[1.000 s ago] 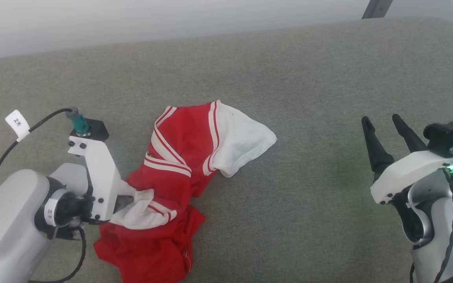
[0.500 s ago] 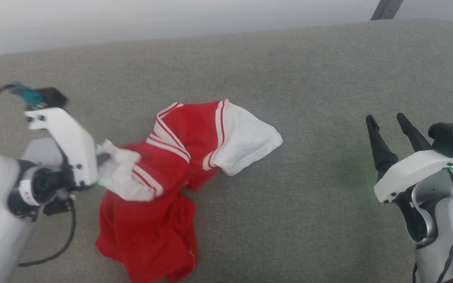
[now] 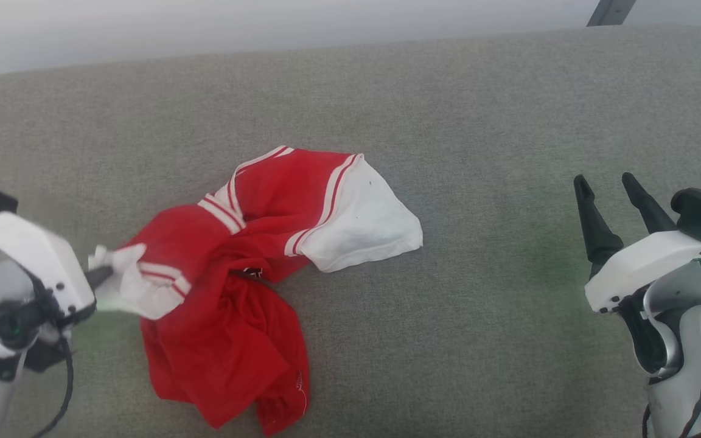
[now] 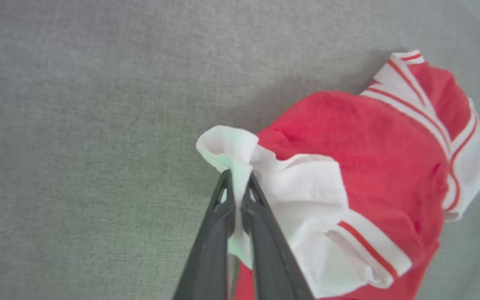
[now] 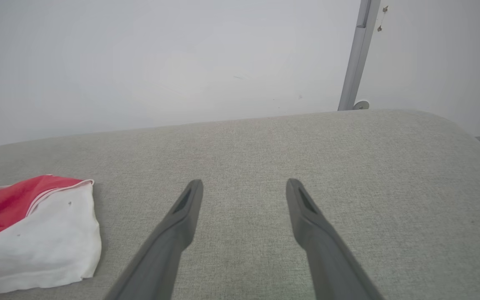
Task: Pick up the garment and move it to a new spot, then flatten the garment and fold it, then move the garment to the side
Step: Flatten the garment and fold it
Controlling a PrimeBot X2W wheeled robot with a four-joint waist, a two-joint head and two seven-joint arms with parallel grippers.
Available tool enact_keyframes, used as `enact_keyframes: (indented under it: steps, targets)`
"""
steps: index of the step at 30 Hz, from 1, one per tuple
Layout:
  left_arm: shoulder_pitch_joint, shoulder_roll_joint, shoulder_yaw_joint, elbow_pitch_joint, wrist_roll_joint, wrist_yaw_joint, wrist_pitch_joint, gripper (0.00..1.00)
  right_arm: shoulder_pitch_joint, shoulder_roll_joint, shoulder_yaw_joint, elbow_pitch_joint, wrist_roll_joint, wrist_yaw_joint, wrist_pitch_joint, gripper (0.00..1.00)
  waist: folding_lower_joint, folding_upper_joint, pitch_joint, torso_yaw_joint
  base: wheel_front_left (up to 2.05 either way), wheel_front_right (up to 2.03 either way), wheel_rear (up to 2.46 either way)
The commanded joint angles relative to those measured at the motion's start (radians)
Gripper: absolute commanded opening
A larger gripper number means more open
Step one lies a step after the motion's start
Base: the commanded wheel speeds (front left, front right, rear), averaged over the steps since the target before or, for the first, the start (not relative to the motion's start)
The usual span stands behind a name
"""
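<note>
Left claw is clamping together on the garment's white sleeve edge. Garment is lying crumpled centre-left on the grey padded surface. Right claw is hovering well apart at right, its 2 fingers spread.

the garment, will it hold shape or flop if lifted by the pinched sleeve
Likely floppy: the garment lies crumpled in soft folds. It would probably dangle from one point, since the left gripper pinches only a white sleeve edge. Thin cloth, so probably light.
</note>
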Motion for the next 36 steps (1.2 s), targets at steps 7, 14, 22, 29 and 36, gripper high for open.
enact_keyframes:
  steps: [7, 14, 22, 29, 36]
  targets:
    - [-0.014, 0.017, -0.028, 0.049, 0.031, -0.029, 0.012, 1.0, -0.005, -0.001, 0.005, -0.01, -0.004, 0.0, 0.005, 1.0, 0.0, 0.0, 0.003, 0.005, 0.0, 0.0, 0.0]
    - [-0.077, 0.045, -0.083, 0.006, 0.069, -0.004, 0.09, 1.0, 0.003, -0.004, 0.011, -0.009, -0.004, 0.0, 0.006, 1.0, 0.0, 0.0, -0.007, 0.009, 0.0, 0.0, 0.0]
    - [-0.121, 0.069, -0.132, -0.086, 0.106, 0.041, 0.173, 1.0, 0.007, -0.004, 0.017, -0.009, -0.002, 0.0, 0.007, 1.0, 0.0, 0.0, -0.012, -0.001, 0.0, 0.0, 0.0]
    - [-0.107, 0.074, -0.171, -0.134, 0.122, 0.058, 0.219, 1.0, 0.008, -0.002, 0.015, -0.008, -0.003, 0.0, 0.007, 1.0, 0.0, 0.0, -0.011, -0.009, 0.0, 0.0, 0.0]
    - [-0.106, 0.07, -0.193, -0.145, 0.132, 0.062, 0.239, 1.0, 0.007, -0.002, 0.014, -0.013, -0.004, 0.0, 0.008, 1.0, 0.0, 0.0, -0.005, -0.013, 0.0, 0.0, 0.0]
